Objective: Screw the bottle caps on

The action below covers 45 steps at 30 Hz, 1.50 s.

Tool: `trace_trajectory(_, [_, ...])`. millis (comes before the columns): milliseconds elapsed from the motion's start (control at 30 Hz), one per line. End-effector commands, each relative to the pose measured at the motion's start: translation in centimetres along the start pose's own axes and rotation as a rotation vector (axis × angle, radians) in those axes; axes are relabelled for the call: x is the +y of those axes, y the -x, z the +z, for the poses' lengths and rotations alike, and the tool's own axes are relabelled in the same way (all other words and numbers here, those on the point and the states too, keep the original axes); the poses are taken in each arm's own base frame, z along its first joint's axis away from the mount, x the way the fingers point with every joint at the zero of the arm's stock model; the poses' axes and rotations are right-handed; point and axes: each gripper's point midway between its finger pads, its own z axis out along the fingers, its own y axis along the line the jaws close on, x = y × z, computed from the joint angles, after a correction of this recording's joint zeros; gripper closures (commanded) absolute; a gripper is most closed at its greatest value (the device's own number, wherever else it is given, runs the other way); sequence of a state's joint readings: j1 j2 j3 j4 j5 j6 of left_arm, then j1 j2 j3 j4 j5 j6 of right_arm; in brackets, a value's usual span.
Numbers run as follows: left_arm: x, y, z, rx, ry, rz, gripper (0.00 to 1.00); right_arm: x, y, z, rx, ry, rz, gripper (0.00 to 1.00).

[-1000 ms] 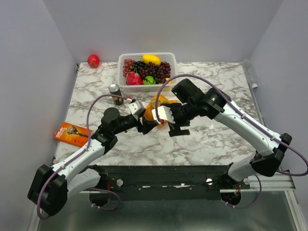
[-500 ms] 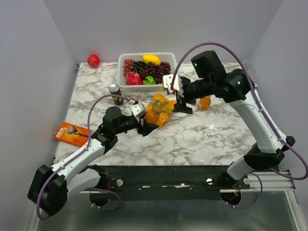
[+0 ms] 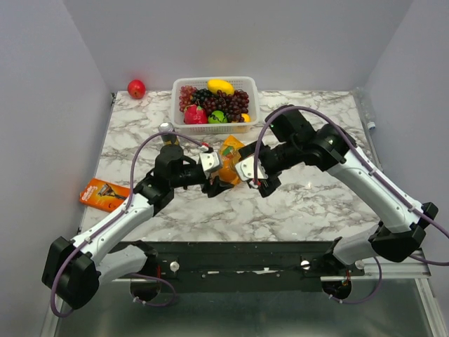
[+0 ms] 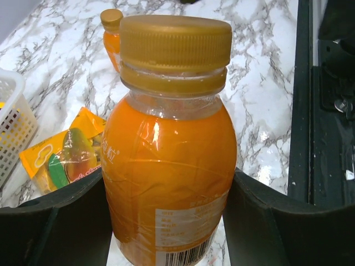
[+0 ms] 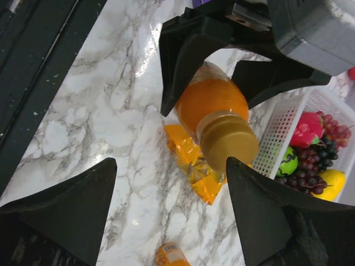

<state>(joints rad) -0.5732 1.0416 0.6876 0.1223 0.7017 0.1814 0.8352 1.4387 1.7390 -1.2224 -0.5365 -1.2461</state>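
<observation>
Top view: left claw (image 3: pixel 216 182) clamped on an orange juice bottle (image 3: pixel 226 167) over the middle of the table (image 3: pixel 316 203), just in front of a yellow snack packet (image 3: pixel 231 146). Right claw (image 3: pixel 257 180) spread wide, just beside the bottle. White fruit basket (image 3: pixel 210 128) behind.

Left wrist view: bottle filling the frame between two dark fingers (image 4: pixel 61 221), golden-orange cap (image 4: pixel 175 41) on its neck. Second capped orange bottle (image 4: pixel 112 39) farther off on the marble.

Right wrist view: open fingers (image 5: pixel 72 205) apart, cap facing the camera just ahead of them, untouched.

Barcode (image 4: pixel 186 256) on bottle (image 4: pixel 166 160) label; print unreadable
</observation>
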Motion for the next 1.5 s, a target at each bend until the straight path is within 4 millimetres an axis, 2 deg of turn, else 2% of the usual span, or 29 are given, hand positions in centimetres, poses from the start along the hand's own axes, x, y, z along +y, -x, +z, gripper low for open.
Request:
trace_trajectory(0, [-1.4, 0.2, 0.3, 0.032, -0.096, 0.049, 1.0, -2.4, 2.0, -0.8, -0.056, -0.112, -0.166, 0.13])
trace_trajectory(200, [-1.9, 0.4, 0.6, 0.043, -0.124, 0.061, 1.0, -2.5, 2.6, -0.6, -0.084, -0.105, -0.18, 0.14])
trace_trajectory(433, [-2.0, 1.1, 0.8, 0.036, -0.134, 0.088, 1.0, -0.8, 1.4, 0.5, -0.058, -0.002, -0.175, 0.21])
trace_trajectory(600, [-2.1, 1.2, 0.7, 0.038, -0.138, 0.099, 1.0, -0.5, 1.0, 0.7, -0.039, 0.051, -0.159, 0.27])
trace_trajectory(800, [-2.1, 1.2, 0.6, 0.04, -0.137, 0.104, 1.0, -0.9, 0.7, 1.2, -0.03, 0.051, -0.147, 0.38])
trace_trajectory(967, [-2.0, 1.3, 0.6, 0.036, -0.13, 0.107, 1.0, -1.2, 0.4, 1.6, -0.018, 0.046, -0.126, 0.55])
trace_trajectory(1067, [-1.5, 1.3, 0.7, 0.032, -0.097, 0.092, 1.0, -2.2, 0.5, 1.9, -0.017, 0.023, -0.039, 0.64])
trace_trajectory(1100, [-1.1, 1.6, 0.8, 0.02, -0.078, 0.099, 1.0, -2.3, 0.5, 2.0, -0.016, 0.014, 0.059, 0.67])
trace_trajectory(1133, [-0.7, 1.8, 0.9, 0.012, -0.055, 0.094, 1.0, -2.5, -0.1, 3.1, -0.004, 0.035, 0.131, 0.69])
trace_trajectory(1200, [0.7, 2.8, 1.0, -0.017, 0.023, 0.089, 1.0, -3.5, 0.8, 2.7, -0.018, 0.017, 0.281, 0.7])
trace_trajectory(1233, [1.2, 3.1, 0.9, -0.028, 0.054, 0.091, 1.0, -3.6, 0.6, 2.9, -0.009, 0.033, 0.356, 0.71])
trace_trajectory(1267, [1.7, 3.6, 0.9, -0.041, 0.083, 0.091, 1.0, -3.6, 0.2, 4.1, -0.01, 0.074, 0.43, 0.71])
trace_trajectory(1300, [2.8, 4.1, 0.8, -0.056, 0.143, 0.092, 1.0, -4.7, 0.7, 3.5, -0.028, 0.053, 0.518, 0.71])
trace_trajectory(1367, [3.7, 4.9, 0.6, -0.078, 0.198, 0.096, 1.0, -4.7, 0.5, 3.8, -0.025, 0.084, 0.648, 0.72])
trace_trajectory(1400, [4.3, 5.3, 0.5, -0.09, 0.228, 0.102, 1.0, -4.9, -0.2, 4.7, -0.017, 0.11, 0.766, 0.73])
trace_trajectory(1433, [4.8, 5.4, 0.4, -0.091, 0.257, 0.101, 1.0, -5.1, 0.2, 4.2, -0.033, 0.118, 0.816, 0.74])
trace_trajectory(1467, [5.2, 5.4, 0.4, -0.088, 0.273, 0.1, 1.0, -5.1, 0.2, 4.6, -0.044, 0.14, 0.874, 0.74])
